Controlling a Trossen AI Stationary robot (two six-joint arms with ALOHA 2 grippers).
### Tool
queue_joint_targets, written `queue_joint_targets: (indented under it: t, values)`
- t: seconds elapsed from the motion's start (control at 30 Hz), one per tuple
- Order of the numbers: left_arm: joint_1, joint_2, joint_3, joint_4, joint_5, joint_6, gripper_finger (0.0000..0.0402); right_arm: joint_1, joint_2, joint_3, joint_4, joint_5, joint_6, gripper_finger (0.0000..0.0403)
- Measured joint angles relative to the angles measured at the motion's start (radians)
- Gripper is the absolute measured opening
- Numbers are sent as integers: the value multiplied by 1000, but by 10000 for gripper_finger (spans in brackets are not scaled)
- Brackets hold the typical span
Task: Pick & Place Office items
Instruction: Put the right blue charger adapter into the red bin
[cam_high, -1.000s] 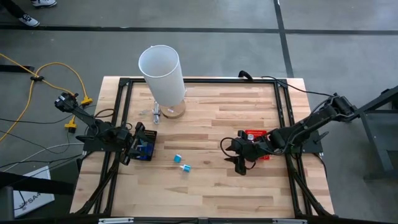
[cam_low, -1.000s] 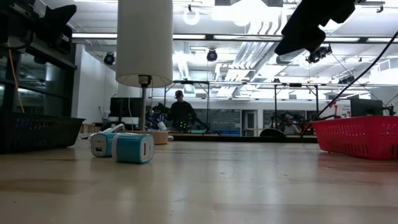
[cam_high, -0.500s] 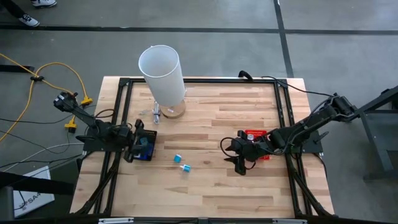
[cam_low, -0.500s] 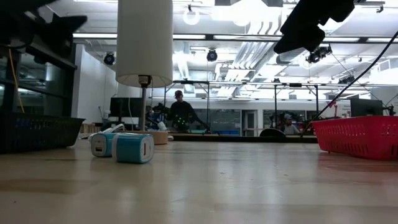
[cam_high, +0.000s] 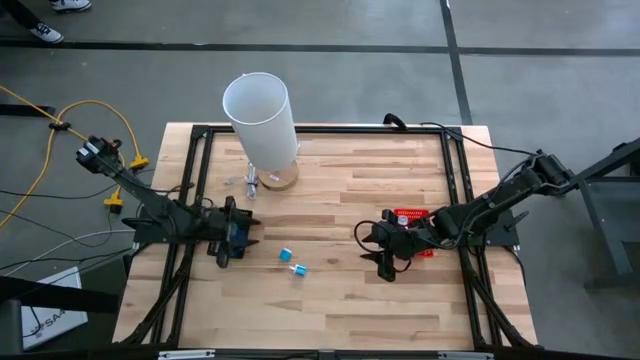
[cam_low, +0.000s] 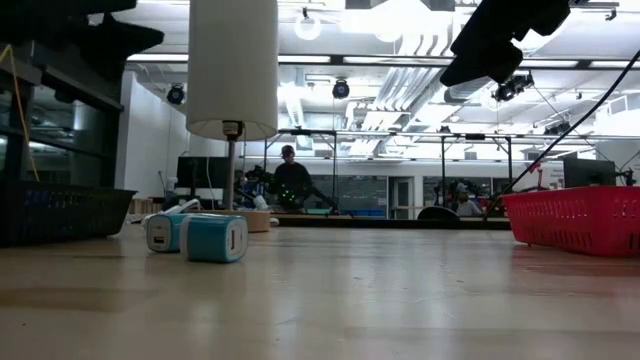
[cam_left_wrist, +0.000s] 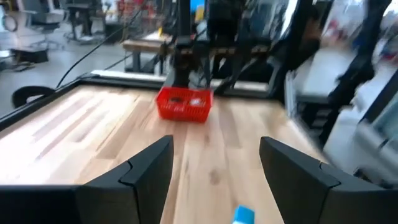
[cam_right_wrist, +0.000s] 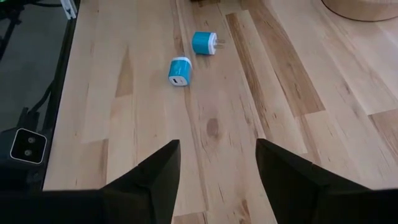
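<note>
- Left tool (cam_high: 229, 243) hangs over the dark mesh tray (cam_high: 236, 235) near the surface's left edge, fingers (cam_left_wrist: 149, 171) spread apart with nothing between them in the left wrist view.
- Right tool (cam_high: 377, 250) hangs well above the middle-right of the wooden surface (cam_high: 340, 290), just beside the red basket (cam_high: 412, 222); its fingers (cam_right_wrist: 158, 177) stand apart too, nothing gripped.
- Two small teal-and-white charger plugs are out in the open between the two tools: one (cam_high: 285, 255) lies nearer the tray, the other (cam_high: 298, 270) just beside it, toward the front edge.
- In the right wrist view both plugs show clearly, the one with prongs (cam_right_wrist: 203, 43) and the one with a port in its white face (cam_right_wrist: 178, 71), close together but apart.
- From the low view the pair sits on the left, the teal one (cam_low: 214, 238) in front of and overlapping the whiter one (cam_low: 165, 232).
- Something blue shows inside the dark tray under the left tool; what it is I cannot tell.
- Tall white cylinder (cam_high: 261, 120) stands on a round wooden base at the back of the surface, well apart from the plugs.
- Red basket shows again in the left wrist view (cam_left_wrist: 184, 104), far across the surface, and at the right edge of the low view (cam_low: 575, 220).
- A person (cam_low: 291, 182) is in the room beyond the surface.
</note>
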Motion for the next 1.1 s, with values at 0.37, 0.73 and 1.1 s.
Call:
queue_joint_targets:
  t: [0.37,0.73,1.1]
  values:
    - [-23,418,328,-357,-82,-115,233,0,0,0,0,0,0,195]
    - [-23,770,587,-478,20,-96,233,0,0,0,1,0,0,195]
    - [30,927,682,-518,111,-92,233,0,0,0,8,0,0,195]
